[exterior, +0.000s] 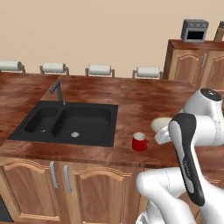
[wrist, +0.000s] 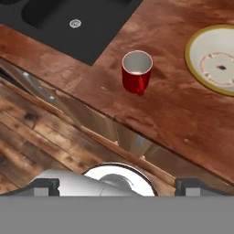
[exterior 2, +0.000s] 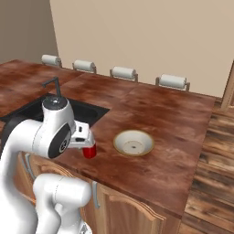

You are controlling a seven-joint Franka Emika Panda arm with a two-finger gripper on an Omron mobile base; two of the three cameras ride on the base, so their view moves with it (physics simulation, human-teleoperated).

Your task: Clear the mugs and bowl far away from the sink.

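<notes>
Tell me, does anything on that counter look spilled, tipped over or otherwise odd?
Nothing stands out. The red mug stands upright and empty on the wooden counter near the sink, and the bowl sits flat beside it, apart from it. No spills or damage show.

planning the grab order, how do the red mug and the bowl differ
The red mug is small, tall-sided and plain red with a side handle; the bowl is much wider, shallow, cream-white inside with a tan rim and a dark centre spot. The red mug stands nearer the sink and the counter's front edge; the bowl sits farther from the sink. Both rest upright and empty on the wooden counter.
</notes>
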